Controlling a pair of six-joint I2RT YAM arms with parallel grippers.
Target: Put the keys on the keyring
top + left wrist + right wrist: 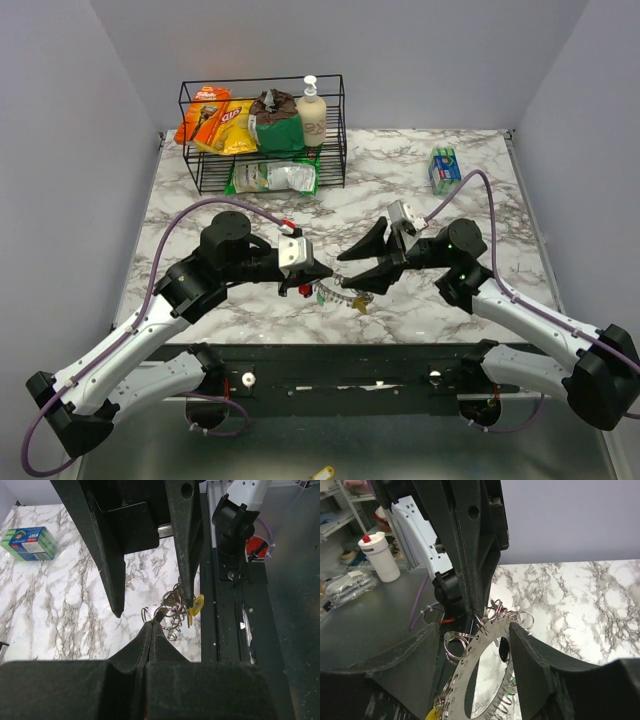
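Pinches the keyring (pixel 479 645) by its rim in the left claw (pixel 153 624), clamped tight, close to the near edge of the table (pixel 400 170) and midway between both arms; lifted clear of the top. Straddles the ring with the right claw (pixel 476 630), spread wide and gripping nothing, one finger just beside the rim. Carries a yellow key (pixel 196 606) already, dangling low among a crowd of small loops (pixel 454 645). Probably lining up to pass the ring to the right claw. Could easily go wrong from here: closing the right claw on a loop rather than the rim and dragging the ring askew in so thin a pinch; letting it swivel or slip free altogether; knocking finger against finger with so little room between; flicking a loose key over the near edge, out of reach.
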